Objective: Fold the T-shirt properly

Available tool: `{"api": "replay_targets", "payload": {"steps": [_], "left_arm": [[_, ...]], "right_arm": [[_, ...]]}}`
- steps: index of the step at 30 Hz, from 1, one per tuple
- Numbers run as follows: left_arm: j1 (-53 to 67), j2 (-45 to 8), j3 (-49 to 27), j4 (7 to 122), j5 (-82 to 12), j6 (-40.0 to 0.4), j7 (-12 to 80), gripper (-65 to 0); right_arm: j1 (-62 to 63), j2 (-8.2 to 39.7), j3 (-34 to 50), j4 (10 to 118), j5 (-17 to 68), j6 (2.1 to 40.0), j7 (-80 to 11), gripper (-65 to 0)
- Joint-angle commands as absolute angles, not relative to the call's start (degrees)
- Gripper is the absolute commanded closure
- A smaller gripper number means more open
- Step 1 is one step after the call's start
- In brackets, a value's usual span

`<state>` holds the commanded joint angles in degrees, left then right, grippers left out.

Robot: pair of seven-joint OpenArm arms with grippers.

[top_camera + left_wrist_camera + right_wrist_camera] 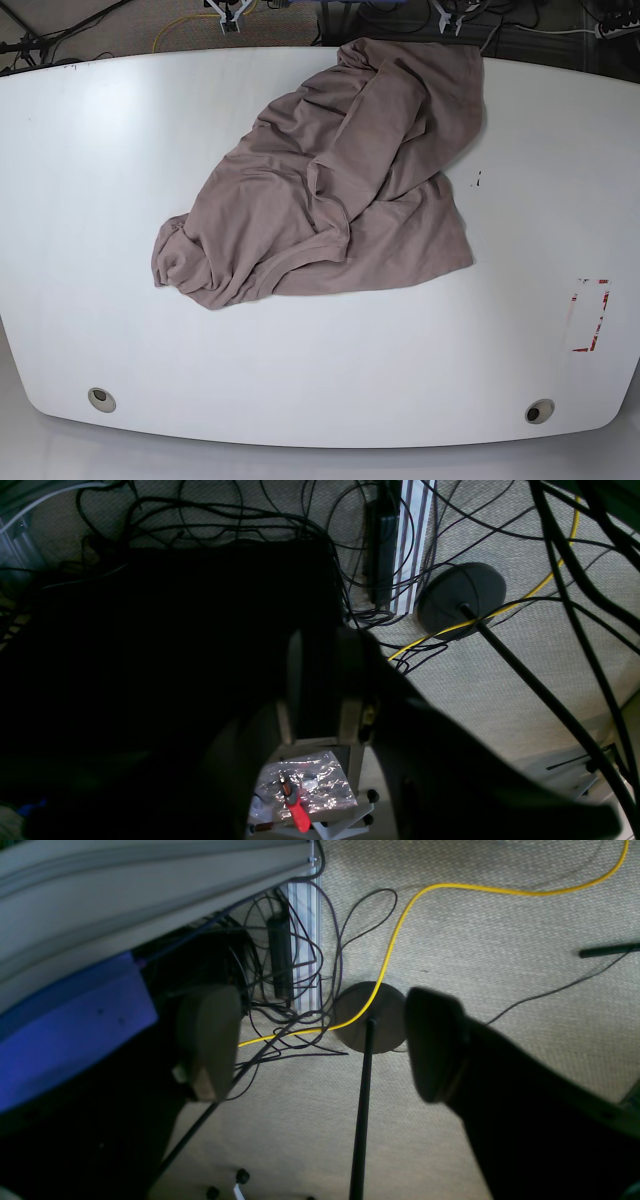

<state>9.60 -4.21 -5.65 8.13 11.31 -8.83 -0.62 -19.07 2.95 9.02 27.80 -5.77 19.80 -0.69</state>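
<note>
The T-shirt (335,175) is a plain taupe heap, crumpled and wrinkled on the white table (90,200). It runs from the far edge down to the middle-left, with one sleeve bunched at its lower left. Neither gripper shows in the base view. In the left wrist view my left gripper (320,690) hangs over the floor, its fingers (295,680) close together with nothing between them. In the right wrist view my right gripper (320,1045) is wide open above the carpet, holding nothing. Both grippers are off the table and away from the shirt.
Small red marks (590,315) sit on the table at the right. Two round holes (100,399) lie near the front edge. Below the arms are tangled cables (295,1005), a yellow cable (395,935), a round stand base (462,600) and a dark box (175,630).
</note>
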Motion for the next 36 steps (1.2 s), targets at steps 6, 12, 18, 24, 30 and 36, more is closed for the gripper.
{"api": "replay_targets", "payload": {"steps": [6, 12, 18, 24, 30, 36], "left_arm": [[9.7, -4.3, -5.6, 8.2, 11.3, -8.7, -0.6, -10.7], [9.8, -4.3, -5.6, 8.3, 11.5, -8.7, -0.7, -10.7], [9.7, -4.3, -5.6, 8.4, 11.3, -8.7, -1.1, -11.0], [9.9, -4.3, -5.6, 8.6, 11.2, -8.7, -1.2, -11.0], [9.6, -4.4, -5.7, 8.1, 11.4, -8.7, -1.1, -10.8], [9.6, -4.4, -5.7, 8.1, 11.3, -8.7, -1.2, -10.8]], "right_arm": [[-19.1, 2.8, 9.0, 27.7, -5.9, 19.8, -0.7, -46.0], [-19.3, 2.5, 9.1, 27.7, -5.9, 19.8, -0.6, -43.6], [-19.2, 2.6, 9.1, 27.5, -6.0, 19.6, -0.5, -44.3], [-19.4, 2.6, 9.1, 27.6, -6.1, 19.5, -0.3, -43.0], [-18.9, 2.5, 9.3, 28.2, -5.9, 19.3, -0.7, -33.2], [-18.6, 2.6, 9.4, 28.4, -5.9, 19.0, -0.6, -20.3]]}}
